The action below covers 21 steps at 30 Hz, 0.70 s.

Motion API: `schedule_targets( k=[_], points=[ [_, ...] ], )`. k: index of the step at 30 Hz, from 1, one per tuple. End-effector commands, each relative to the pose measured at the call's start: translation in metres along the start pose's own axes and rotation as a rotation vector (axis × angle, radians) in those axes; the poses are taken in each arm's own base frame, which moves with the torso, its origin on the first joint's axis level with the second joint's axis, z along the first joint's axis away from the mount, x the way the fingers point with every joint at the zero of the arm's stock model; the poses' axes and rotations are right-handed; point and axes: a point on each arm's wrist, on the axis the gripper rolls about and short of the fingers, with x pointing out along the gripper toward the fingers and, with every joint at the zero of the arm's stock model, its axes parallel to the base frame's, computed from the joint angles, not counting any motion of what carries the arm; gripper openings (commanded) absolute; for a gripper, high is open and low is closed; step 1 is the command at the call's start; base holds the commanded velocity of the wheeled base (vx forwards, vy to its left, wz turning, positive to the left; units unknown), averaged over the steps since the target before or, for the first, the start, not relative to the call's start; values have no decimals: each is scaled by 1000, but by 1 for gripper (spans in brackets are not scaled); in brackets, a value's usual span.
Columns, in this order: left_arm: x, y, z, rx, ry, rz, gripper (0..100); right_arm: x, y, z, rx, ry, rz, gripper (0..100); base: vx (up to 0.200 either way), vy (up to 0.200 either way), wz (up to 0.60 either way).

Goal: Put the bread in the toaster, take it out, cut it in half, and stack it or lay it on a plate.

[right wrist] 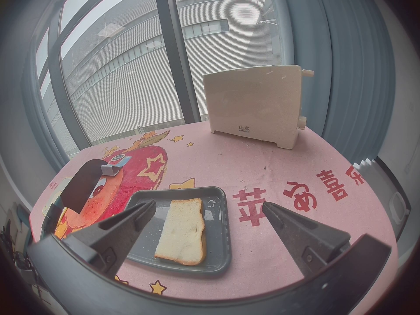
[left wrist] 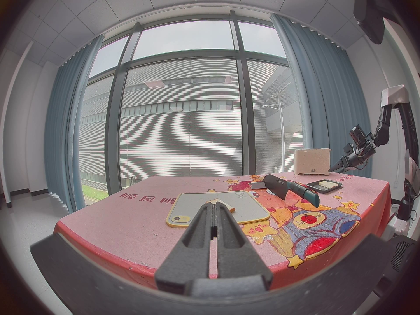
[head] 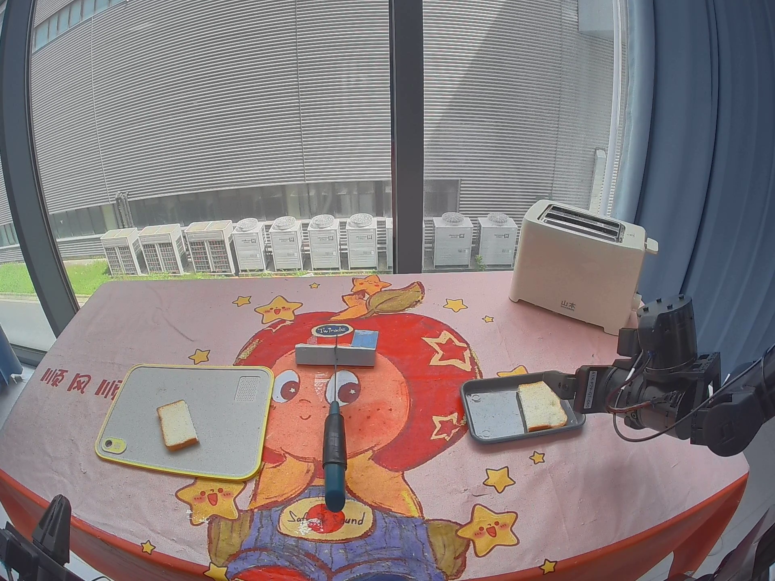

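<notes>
Pink, cartoon-printed tabletop (head: 565,486) before a tall window.

At its left, lying flat, a grey cutting board (head: 218,397) with a yellow-green rim. On the board, toward its left side, the left bread piece (head: 177,424), flat, with a browner crust along one edge.

In the middle of the tabletop, a knife (head: 333,445). Blue handle toward the robot, blade standing on edge and seated in a small grey holder block (head: 336,354) at the far end.

Right of the knife and well apart from the board, a dark grey tray (head: 492,413). In the tray's right half, the right bread piece (head: 541,405), lying flat on the tray floor. Left half of the tray bare.

Behind the tray, near the far right corner, a cream toaster (head: 580,264), upright, its two slots facing up.

Right gripper (right wrist: 208,206): hangs low just beside the tray's right rim, aimed across the tray at the bread there. Fingers (right wrist: 131,228) released and spread wide, one on the tray side and the other over bare cloth, grasping nothing.

Left gripper (left wrist: 213,206): sits off the near left edge of the tabletop, well apart from the board and aimed toward it. Fingers (left wrist: 197,237) clenched together with only a thin slit between them, nothing held.
</notes>
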Motion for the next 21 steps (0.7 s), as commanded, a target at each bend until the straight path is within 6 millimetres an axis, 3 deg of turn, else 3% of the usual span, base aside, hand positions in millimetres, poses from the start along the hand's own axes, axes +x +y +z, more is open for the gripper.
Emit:
schedule_targets(
  k=[1, 21],
  points=[
    [0, 0, -5, 0, 1, 1, 0, -4, -3, 4, 5, -19, -2, 100, 0, 0, 0],
    [0, 0, -5, 0, 1, 1, 0, -6, -10, 4, -31, -18, -14, 100, 0, 0, 0]
  ],
)
